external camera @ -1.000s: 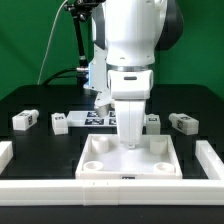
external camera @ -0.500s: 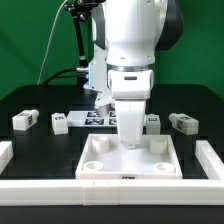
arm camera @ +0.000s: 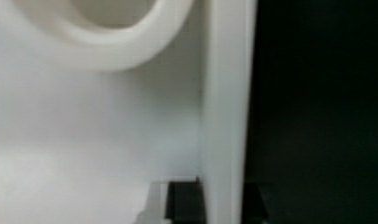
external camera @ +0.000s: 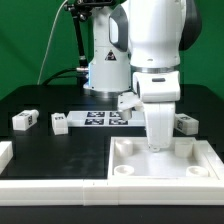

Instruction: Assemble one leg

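My gripper (external camera: 160,147) points straight down and is shut on the far rim of the large white square panel (external camera: 131,172), which lies at the front right of the table. In the wrist view my gripper (arm camera: 221,205) has the panel's raised rim (arm camera: 223,100) pinched between dark fingers (arm camera: 186,203), with a round corner socket (arm camera: 115,25) nearby. Three legs, small white blocks with tags, lie on the black table: one at the exterior view's left (external camera: 24,120), one beside it (external camera: 60,123), and one at the right (external camera: 184,123).
The marker board (external camera: 100,118) lies behind the panel near the arm's base. A low white wall (external camera: 50,186) runs along the table's front edge, with a short piece at the exterior view's left (external camera: 5,151).
My arm and the panel held in the gripper have slid toward the exterior view's right. The legs have not moved; one near the marker board is now hidden behind my gripper.
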Available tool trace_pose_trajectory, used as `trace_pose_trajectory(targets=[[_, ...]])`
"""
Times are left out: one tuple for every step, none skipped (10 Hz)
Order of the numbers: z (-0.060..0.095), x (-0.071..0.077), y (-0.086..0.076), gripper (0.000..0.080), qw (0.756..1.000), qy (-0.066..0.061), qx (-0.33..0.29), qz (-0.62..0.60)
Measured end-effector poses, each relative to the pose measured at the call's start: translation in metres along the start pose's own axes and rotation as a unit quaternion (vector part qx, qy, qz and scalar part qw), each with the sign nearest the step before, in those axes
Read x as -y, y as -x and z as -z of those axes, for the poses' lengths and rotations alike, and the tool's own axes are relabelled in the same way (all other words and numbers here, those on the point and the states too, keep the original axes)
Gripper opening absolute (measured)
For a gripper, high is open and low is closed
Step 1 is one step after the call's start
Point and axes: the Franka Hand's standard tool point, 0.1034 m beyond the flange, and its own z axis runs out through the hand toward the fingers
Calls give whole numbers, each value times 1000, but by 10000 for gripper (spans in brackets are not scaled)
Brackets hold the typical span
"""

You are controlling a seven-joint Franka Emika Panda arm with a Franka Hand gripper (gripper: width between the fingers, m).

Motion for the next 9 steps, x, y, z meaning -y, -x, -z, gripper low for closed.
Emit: trace_pose_trajectory(targets=[[0, 0, 0, 53, 1000, -7, 3, 0], [0, 0, 0, 53, 1000, -9, 3, -2], [0, 0, 0, 53, 1000, -8, 3, -4], [0, 0, 1, 53, 1000, -9, 3, -4], [-1, 0, 1, 139, 1000, -9, 3, -4], [-1, 0, 1, 139, 1000, -9, 3, -4], [0, 0, 1, 323, 1000, -8, 3, -4], [0, -1, 1, 504, 1000, -7, 3, -4], [0, -2, 1, 603, 1000, -6, 2, -4]])
